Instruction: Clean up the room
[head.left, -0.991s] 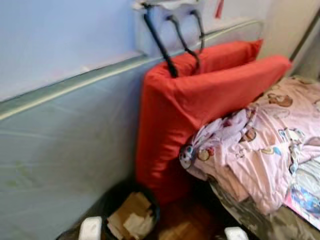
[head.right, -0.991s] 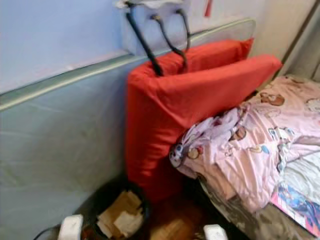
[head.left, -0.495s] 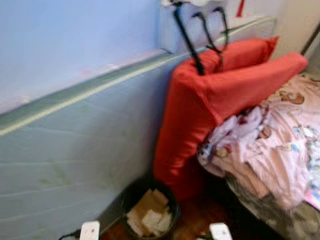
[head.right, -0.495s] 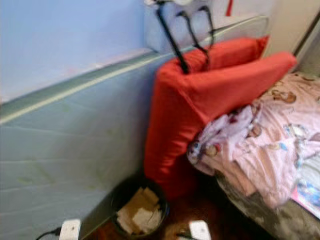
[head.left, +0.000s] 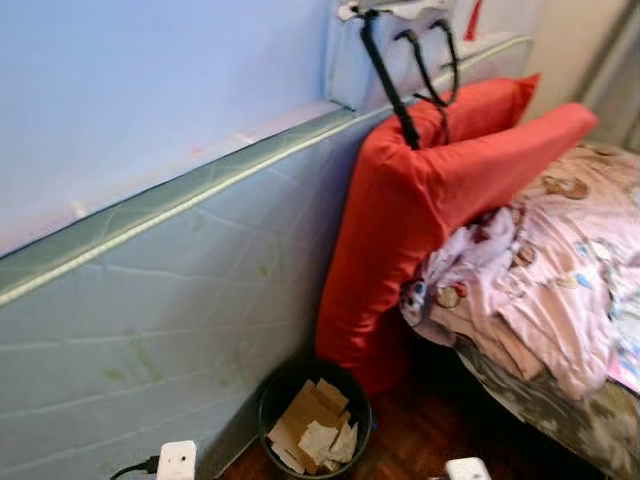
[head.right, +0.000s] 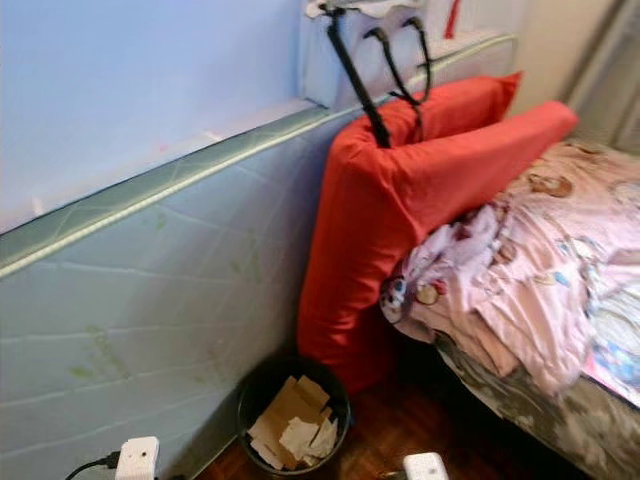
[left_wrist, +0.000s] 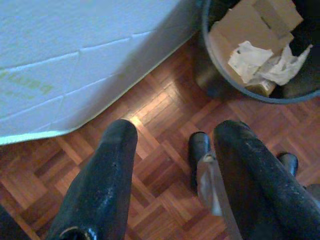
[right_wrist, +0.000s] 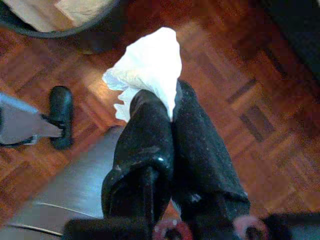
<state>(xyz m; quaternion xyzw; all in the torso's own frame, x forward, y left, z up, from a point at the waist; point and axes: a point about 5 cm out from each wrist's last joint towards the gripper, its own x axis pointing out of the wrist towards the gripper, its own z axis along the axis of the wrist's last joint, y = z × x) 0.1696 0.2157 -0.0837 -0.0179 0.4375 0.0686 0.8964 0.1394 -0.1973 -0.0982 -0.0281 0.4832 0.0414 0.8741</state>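
A black waste bin (head.left: 314, 418) holding cardboard and crumpled paper stands on the parquet floor at the foot of a red cushion (head.left: 420, 220). In the right wrist view my right gripper (right_wrist: 169, 107) is shut on a crumpled white tissue (right_wrist: 147, 67), held above the floor beside the bin's rim (right_wrist: 60, 30). In the left wrist view my left gripper (left_wrist: 175, 150) is open with nothing between its fingers, over the floor near the bin (left_wrist: 260, 55).
A pale green mattress (head.left: 150, 300) leans against the blue wall. A bed with a pink patterned blanket (head.left: 545, 280) sits to the right. A black-handled bag (head.left: 400, 60) hangs above the cushion. White parts of my arms show low in the view.
The camera has shifted, so the bin and cushion sit further right and the bin shows more fully.
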